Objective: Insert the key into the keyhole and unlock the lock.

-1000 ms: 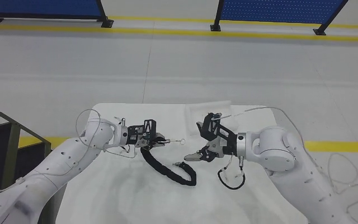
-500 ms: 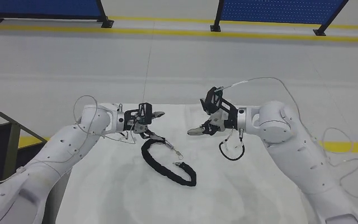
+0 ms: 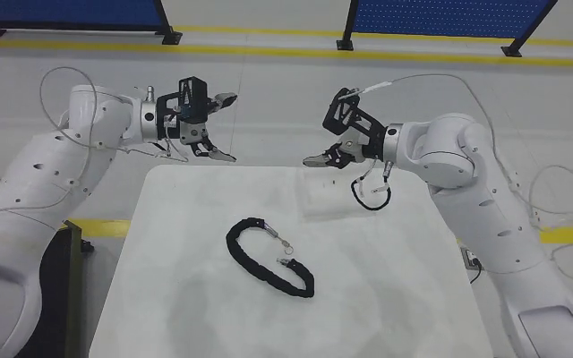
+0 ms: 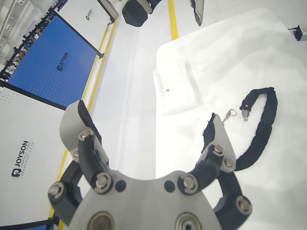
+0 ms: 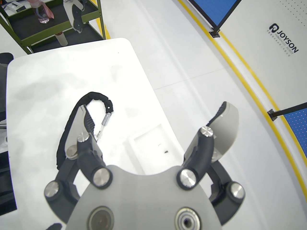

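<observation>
Left hand (image 4: 146, 110) and right hand (image 5: 153, 106) lifted off the lock (image 4: 265, 125), both spread empty.

Bright, even light, seemingly overhead; faint shadows on the table (image 3: 179, 295); wrist views curve edgeward.

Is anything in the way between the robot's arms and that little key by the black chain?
Nothing visible does. The key lies in the open on the table, in the keyhole at the metal end of the chain lock. The left end effector and right end effector hang open near the table's far edge.
</observation>
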